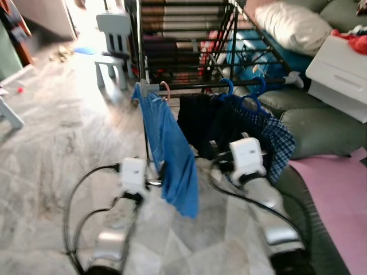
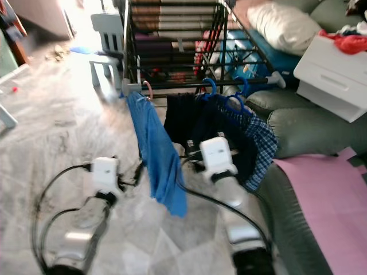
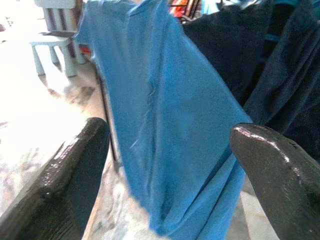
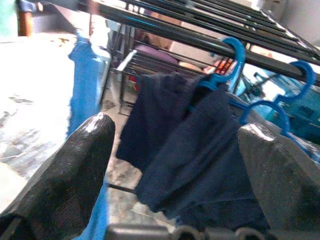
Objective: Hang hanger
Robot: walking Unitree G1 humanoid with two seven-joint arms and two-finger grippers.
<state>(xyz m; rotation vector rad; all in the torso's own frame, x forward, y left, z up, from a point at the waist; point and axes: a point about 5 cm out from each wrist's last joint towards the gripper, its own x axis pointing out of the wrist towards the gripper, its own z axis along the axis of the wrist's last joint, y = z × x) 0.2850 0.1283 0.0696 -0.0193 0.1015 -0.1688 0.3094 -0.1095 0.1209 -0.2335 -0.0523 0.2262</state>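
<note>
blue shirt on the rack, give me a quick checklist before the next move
1. Bright blue fabric shirt hangs from the black metal drying rack by a pink hanger hook: ok.
2. Left gripper open, shirt ahead between its fingers, nothing held: ok.
3. Right gripper open, facing the dark navy garments on blue plastic hangers: ok.
4. Pink hook fully seated on the rail: cannot tell.
5. Black arm cables free of the shirt hem: cannot tell.
</note>
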